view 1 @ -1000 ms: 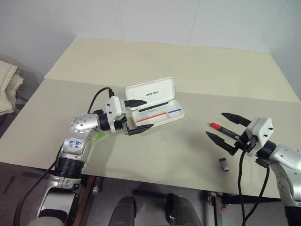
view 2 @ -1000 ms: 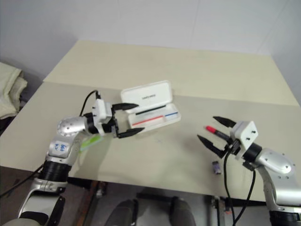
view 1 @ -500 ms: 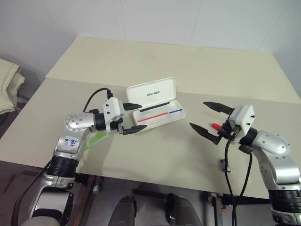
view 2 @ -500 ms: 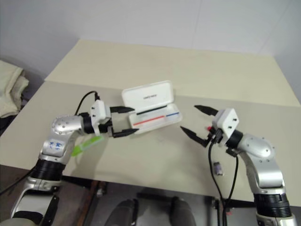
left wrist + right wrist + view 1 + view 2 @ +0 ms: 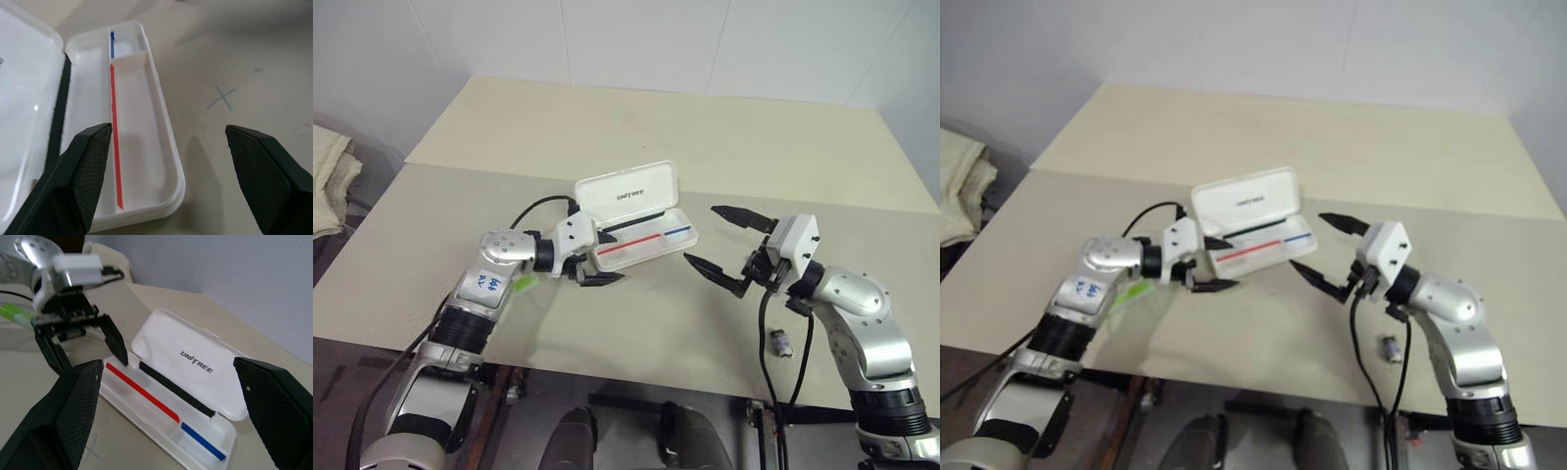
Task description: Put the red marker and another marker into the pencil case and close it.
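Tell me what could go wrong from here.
The open left hand sits at the end of the pencil case and could shove it. The green marker lies beneath that arm; a sweep might knock it away. The open right hand points caseward too; the hands might collide.

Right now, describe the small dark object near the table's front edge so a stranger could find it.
Start at the beige table and find the open white pencil case at its middle. Go toward the near edge, under the right arm: the small dark grey stubby object lies alone there, far shorter and darker than the green marker.
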You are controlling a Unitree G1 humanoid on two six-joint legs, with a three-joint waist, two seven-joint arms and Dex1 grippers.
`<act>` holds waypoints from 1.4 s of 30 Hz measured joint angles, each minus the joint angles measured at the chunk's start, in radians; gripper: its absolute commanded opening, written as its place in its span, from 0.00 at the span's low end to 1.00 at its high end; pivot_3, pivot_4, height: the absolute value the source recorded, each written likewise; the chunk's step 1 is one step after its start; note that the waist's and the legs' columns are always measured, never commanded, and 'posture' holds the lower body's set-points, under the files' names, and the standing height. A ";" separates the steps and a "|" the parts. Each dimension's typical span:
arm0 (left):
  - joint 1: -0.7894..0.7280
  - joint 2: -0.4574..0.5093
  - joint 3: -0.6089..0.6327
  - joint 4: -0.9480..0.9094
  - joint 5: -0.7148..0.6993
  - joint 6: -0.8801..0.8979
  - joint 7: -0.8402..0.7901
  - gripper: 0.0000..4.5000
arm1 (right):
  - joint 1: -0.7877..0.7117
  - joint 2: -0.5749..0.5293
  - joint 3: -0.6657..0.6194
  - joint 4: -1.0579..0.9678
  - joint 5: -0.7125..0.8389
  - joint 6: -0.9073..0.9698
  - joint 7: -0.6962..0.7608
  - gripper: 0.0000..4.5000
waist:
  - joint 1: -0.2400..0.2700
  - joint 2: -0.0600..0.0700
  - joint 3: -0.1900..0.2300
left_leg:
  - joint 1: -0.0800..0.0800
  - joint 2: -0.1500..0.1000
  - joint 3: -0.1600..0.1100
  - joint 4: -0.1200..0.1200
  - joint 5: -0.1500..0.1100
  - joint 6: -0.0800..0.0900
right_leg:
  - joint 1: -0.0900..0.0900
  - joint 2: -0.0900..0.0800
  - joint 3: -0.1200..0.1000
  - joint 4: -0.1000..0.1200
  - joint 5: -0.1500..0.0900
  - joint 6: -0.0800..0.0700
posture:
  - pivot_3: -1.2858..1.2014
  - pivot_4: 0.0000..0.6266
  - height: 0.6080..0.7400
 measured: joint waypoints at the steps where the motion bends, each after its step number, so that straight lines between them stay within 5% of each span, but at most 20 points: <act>1: -0.004 -0.005 -0.008 0.000 0.006 0.004 -0.002 0.87 | 0.000 0.005 0.000 -0.002 0.000 0.001 -0.004 1.00 | 0.000 0.000 0.000 | 0.000 0.000 0.000 0.000 0.000 0.000 | 0.000 0.000 0.000 0.000 0.000 0.000 | 0.52 0.24 1.00; 11: -0.041 -0.005 -0.055 0.036 0.057 0.060 -0.025 0.87 | -0.016 0.015 0.000 0.004 -0.004 -0.018 -0.012 1.00 | -0.001 0.000 0.000 | 0.000 0.000 0.000 0.000 0.000 0.000 | 0.000 0.000 0.000 0.001 0.000 0.000 | 0.52 0.24 1.00; 15: -0.073 -0.005 -0.081 0.064 0.083 0.077 -0.036 0.67 | -0.034 0.016 0.000 0.028 -0.007 -0.045 -0.010 1.00 | -0.001 0.000 0.000 | 0.000 0.000 0.000 0.001 0.000 0.000 | 0.000 0.000 0.000 0.001 0.000 0.000 | 0.52 0.24 1.00; 24: -0.111 -0.018 -0.091 0.106 0.111 0.069 -0.040 0.01 | -0.053 0.003 -0.005 0.083 -0.007 -0.083 0.018 1.00 | -0.001 0.000 0.000 | 0.001 0.000 0.001 0.001 0.000 0.001 | 0.000 0.000 0.001 0.002 0.000 0.000 | 0.52 0.24 1.00; 33: -0.105 -0.025 -0.090 0.091 0.113 0.064 -0.041 0.01 | -0.069 -0.020 -0.024 0.113 -0.006 -0.108 0.052 1.00 | 0.001 0.000 0.000 | 0.001 0.000 0.002 0.002 0.000 0.001 | 0.001 0.000 0.002 0.000 0.001 -0.001 | 0.52 0.24 1.00; 42: -0.018 -0.009 -0.122 -0.115 0.094 0.077 -0.136 0.01 | 0.022 -0.109 -0.091 0.162 0.008 -0.114 0.121 1.00 | 0.002 0.000 0.000 | 0.000 0.000 0.003 0.001 -0.003 0.002 | 0.000 0.000 0.003 0.002 0.002 0.002 | 0.52 0.24 1.00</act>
